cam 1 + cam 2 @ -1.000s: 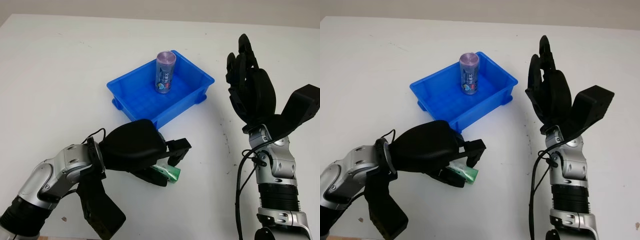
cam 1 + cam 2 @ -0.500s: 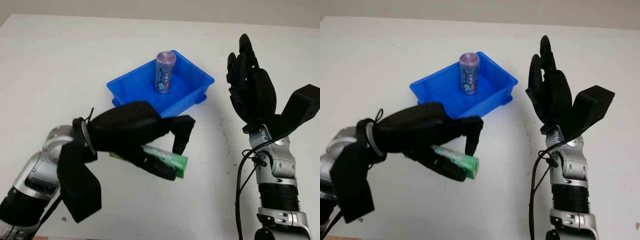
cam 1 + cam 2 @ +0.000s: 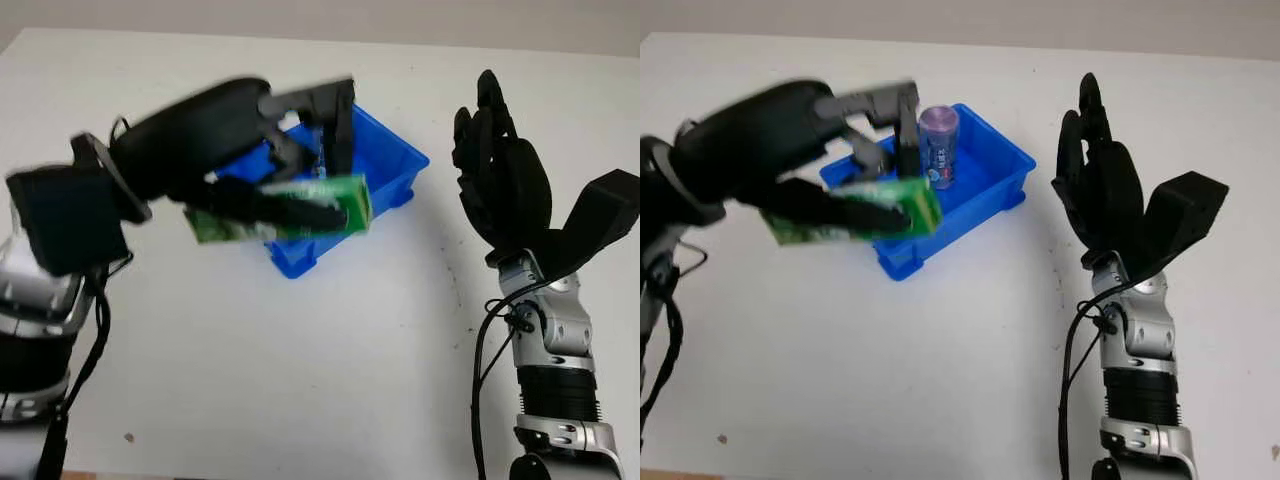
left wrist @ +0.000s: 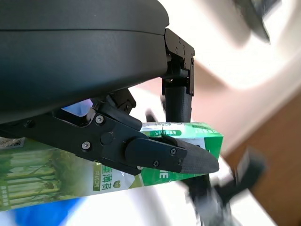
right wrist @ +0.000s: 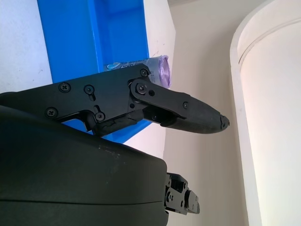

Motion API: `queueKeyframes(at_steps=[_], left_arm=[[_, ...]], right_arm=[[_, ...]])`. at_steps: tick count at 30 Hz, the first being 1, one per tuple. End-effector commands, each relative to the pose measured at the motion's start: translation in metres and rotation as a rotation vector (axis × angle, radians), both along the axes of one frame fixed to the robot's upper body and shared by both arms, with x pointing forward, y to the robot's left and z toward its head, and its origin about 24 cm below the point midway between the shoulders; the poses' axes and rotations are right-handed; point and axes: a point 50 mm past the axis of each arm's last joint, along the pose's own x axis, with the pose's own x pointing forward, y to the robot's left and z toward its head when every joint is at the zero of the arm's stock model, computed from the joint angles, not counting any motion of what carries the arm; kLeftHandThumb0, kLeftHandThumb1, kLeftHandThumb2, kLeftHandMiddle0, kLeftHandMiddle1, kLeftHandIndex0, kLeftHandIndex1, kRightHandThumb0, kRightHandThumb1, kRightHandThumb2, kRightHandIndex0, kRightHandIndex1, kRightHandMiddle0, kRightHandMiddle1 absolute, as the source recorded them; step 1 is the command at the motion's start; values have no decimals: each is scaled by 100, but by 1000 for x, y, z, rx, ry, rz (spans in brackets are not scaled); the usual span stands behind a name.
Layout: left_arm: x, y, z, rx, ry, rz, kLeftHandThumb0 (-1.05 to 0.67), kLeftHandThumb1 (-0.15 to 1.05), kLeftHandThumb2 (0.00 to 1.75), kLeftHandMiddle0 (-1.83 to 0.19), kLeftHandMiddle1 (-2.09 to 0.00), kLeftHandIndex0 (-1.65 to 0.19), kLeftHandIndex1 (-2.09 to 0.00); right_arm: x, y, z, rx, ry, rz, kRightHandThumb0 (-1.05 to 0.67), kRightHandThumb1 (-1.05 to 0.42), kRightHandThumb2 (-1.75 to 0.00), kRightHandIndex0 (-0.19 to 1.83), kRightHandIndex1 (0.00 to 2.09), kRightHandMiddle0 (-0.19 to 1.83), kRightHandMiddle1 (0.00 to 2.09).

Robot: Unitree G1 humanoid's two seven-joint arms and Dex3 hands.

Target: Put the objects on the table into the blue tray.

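My left hand [image 3: 285,175] is shut on a green carton [image 3: 280,210], held lying sideways in the air over the front left of the blue tray [image 3: 400,160]. Up close, the green carton [image 4: 47,174] sits between the black fingers [image 4: 155,157]. A purple can [image 3: 938,146] stands upright inside the blue tray [image 3: 990,190]. My right hand [image 3: 500,175] is open, raised upright to the right of the tray. The purple can [image 5: 141,63] and the blue tray [image 5: 70,37] appear past the right hand's fingers [image 5: 183,110].
The white table [image 3: 300,380] stretches all round the tray. A small dark speck [image 3: 127,437] lies near its front left edge. My right forearm [image 3: 552,380] rises from the bottom right.
My left hand has lifted the green carton off the table and carried it up and back, over the tray's near corner. The right hand has stayed where it was.
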Motion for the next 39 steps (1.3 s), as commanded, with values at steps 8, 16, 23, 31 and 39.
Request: queueKeyframes(at_steps=[8, 16, 23, 31, 39], left_arm=[[78, -24, 2, -216, 108, 230, -51, 105, 24, -101, -209, -69, -208], [96, -59, -22, -163, 128, 246, -48, 105, 26, -111, -209, -79, -209], [92, -70, -53, 179, 268, 98, -55, 105, 34, -30, -139, 7, -141], [90, -60, -59, 286, 344, 61, -73, 105, 40, -5, -10, 6, -27], [85, -51, -50, 155, 261, 106, -77, 105, 44, -10, -8, -4, -29]], right_arm=[[-1, -2, 4, -7, -19, -17, -65, -105, -69, -19, 0, -19, 0], [-4, -2, 1, -1, -21, -13, -64, -105, -71, -19, 0, -19, 0], [-8, -5, 0, -2, -15, -24, -64, -105, -69, -19, 0, -19, 0], [-7, -3, -1, -9, -3, -36, -62, -105, -70, -19, 0, -19, 0], [-5, -4, 0, -26, -8, -28, -61, -105, -71, -19, 0, -19, 0]])
